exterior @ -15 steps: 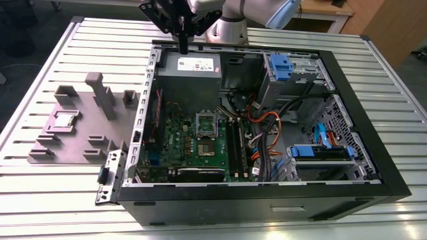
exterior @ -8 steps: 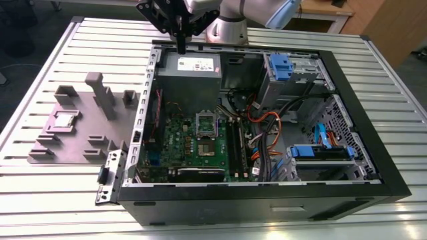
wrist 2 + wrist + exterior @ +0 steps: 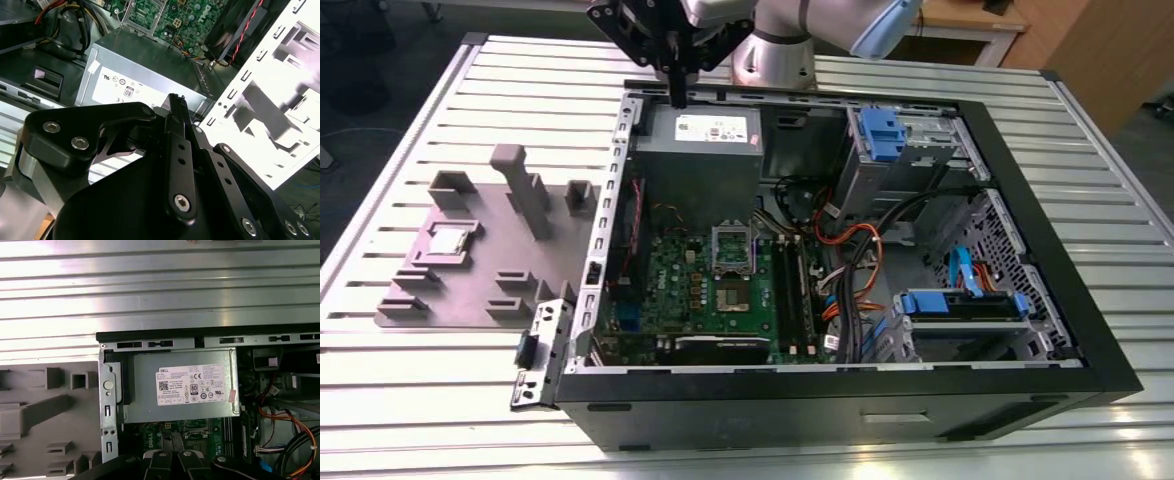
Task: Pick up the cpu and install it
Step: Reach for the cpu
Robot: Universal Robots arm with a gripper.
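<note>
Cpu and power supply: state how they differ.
Size: the cpu is a small flat square; the power supply is a big box.
Place: the cpu lies on the grey tray outside the case, at the exterior view's left; the power supply sits inside the case.
Surface: the power supply bears a white label; the cpu top is bare.
Shared: both are grey metal.

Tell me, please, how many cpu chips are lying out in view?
1. The cpu lies on the grey fixture plate, at the exterior view's left of the open computer case. Others could be hidden inside the case.
</note>
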